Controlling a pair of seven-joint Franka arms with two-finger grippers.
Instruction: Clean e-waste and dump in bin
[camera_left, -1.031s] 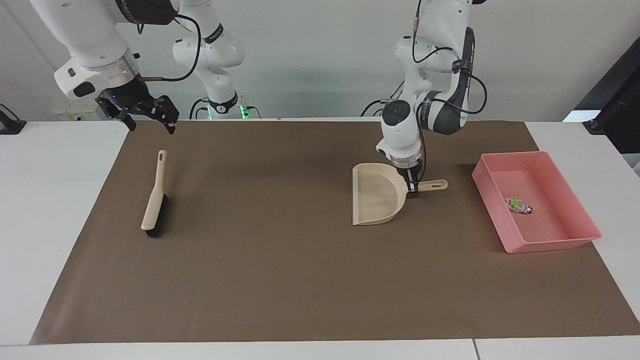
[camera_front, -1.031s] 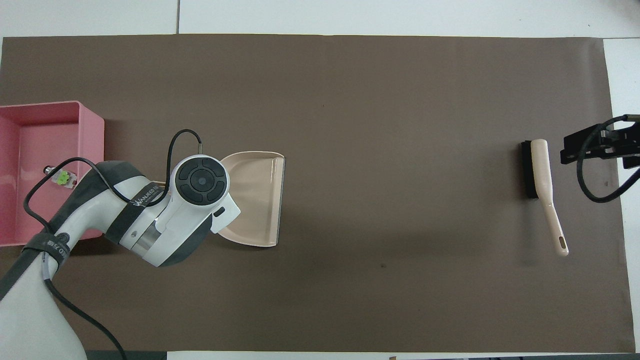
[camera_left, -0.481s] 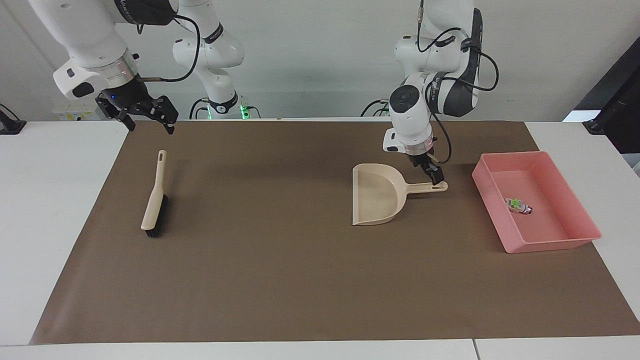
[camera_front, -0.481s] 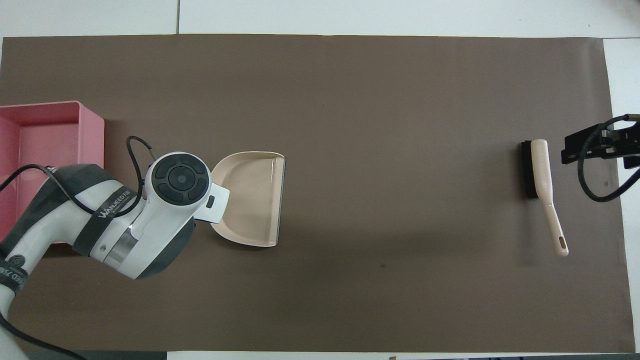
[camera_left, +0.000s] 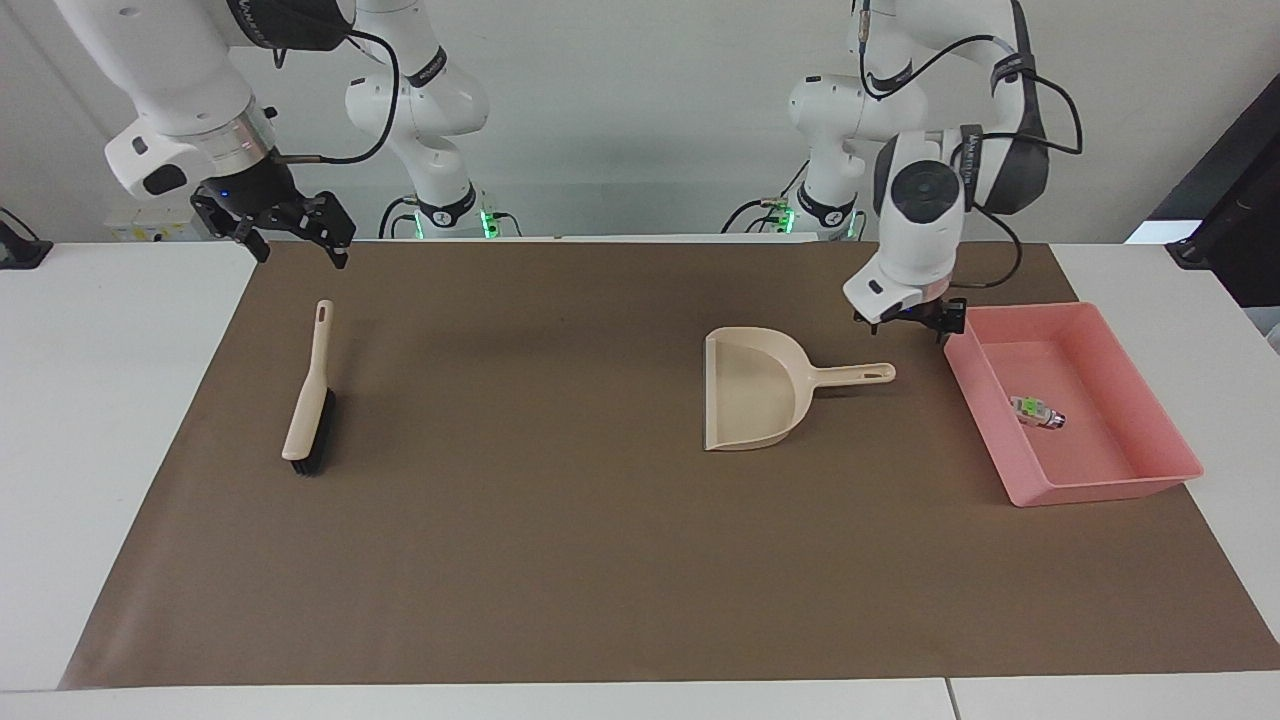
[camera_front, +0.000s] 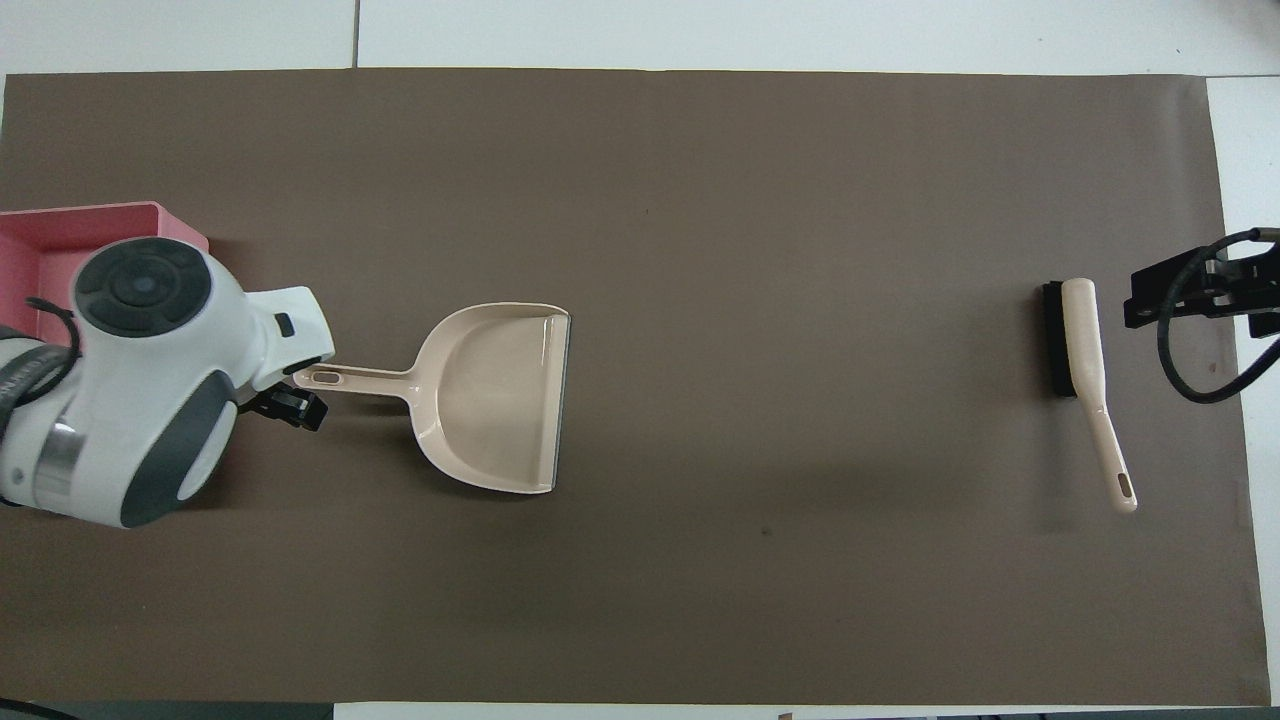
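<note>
Inside pink bin (camera_left: 1150, 400), e-waste (camera_left: 1036, 411), dustpan (camera_left: 760, 400) beside

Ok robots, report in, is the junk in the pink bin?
Both end effectors open, left up beside dustpan handle, right waiting above brush. E-waste in pink bin. Nothing blocking.

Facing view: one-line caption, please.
E-waste lies in the bin; dustpan and brush rest on the mat.

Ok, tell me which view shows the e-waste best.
The facing view: the e-waste lies in plain sight on the floor of the pink bin. In the overhead view the left arm covers most of the bin, hiding the bits.
</note>
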